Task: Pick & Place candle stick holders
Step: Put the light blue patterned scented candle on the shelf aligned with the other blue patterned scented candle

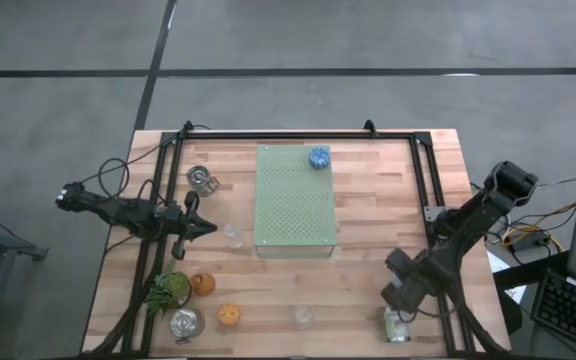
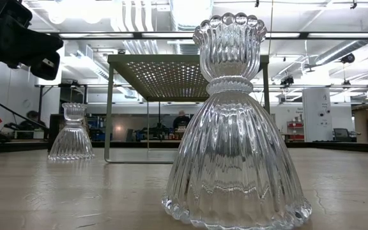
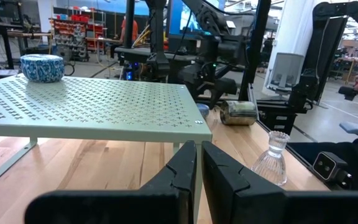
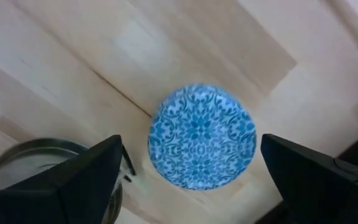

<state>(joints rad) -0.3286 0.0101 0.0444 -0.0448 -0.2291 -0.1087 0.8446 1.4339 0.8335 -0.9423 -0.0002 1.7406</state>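
Left gripper, at 9 o'clock: fingers together, empty, beside clear glass holder. Perforated board, centre: blue holder at its 12 o'clock edge. Right gripper, at 5 o'clock: jaws wide, straddling second blue holder, not gripping; silver holder adjacent.

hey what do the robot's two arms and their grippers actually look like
Both arms are dark, nearly black, built of blocky jointed segments. The left gripper has two flat matte black fingers with angled tips. The right gripper has broad wedge-shaped black fingers. Thin black cables loop behind the left arm.
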